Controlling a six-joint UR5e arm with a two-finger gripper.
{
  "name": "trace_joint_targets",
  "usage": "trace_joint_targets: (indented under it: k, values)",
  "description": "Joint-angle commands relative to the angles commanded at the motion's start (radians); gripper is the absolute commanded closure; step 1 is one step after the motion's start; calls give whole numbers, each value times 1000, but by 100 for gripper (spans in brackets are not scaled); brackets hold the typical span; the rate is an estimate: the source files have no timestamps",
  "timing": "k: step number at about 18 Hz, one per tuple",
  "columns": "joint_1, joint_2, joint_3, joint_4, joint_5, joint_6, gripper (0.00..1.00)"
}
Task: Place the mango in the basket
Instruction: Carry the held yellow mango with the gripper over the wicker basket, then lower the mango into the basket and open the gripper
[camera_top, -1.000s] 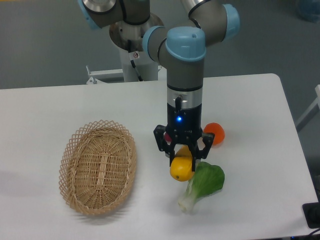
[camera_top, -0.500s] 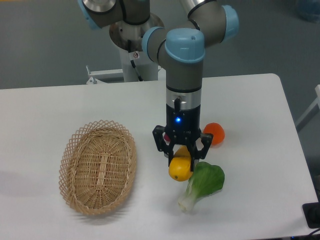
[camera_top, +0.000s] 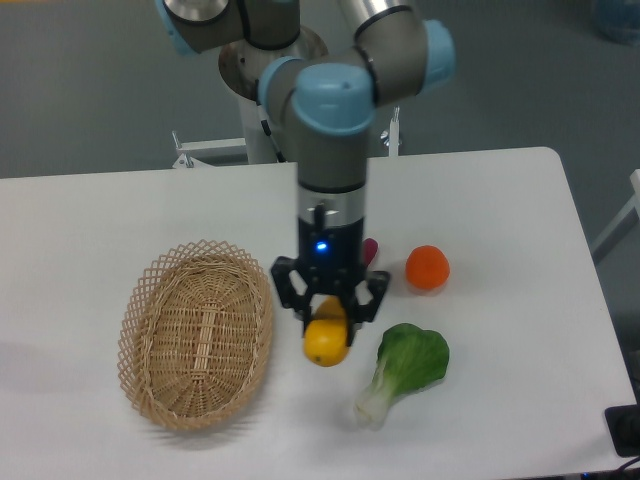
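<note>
My gripper (camera_top: 327, 322) is shut on the mango (camera_top: 326, 342), a smooth yellow-orange fruit that hangs from the fingers above the table. The oval tan wicker basket (camera_top: 197, 332) lies on the table to the left, its right rim just left of the mango. The mango is beside the basket, not over it.
A green leafy vegetable (camera_top: 407, 366) lies to the right of the gripper. A round reddish-orange fruit (camera_top: 427, 267) sits further back right. A small dark purple thing (camera_top: 370, 249) shows behind the gripper. The white table (camera_top: 500, 210) ends at the right and front.
The gripper has moved left with the mango, away from the green vegetable and toward the basket. The round orange fruit is now uncovered.
</note>
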Motion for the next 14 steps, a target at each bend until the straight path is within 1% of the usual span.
trace_joint_targets:
  k: [1, 3, 5, 7, 10, 12, 14]
  values:
    - [-25, 2, -15, 2, 25, -18, 56]
    - [-71, 6, -31, 2, 36, -75, 56]
    - [-95, -8, -40, 2, 40, -117, 56]
    - [-133, -38, -40, 2, 54, -138, 56]
    - [-218, -73, -54, 2, 124, -160, 56]
    - [-244, -97, -62, 5, 160, -157, 56]
    - [-275, -138, -57, 8, 166, -152, 56]
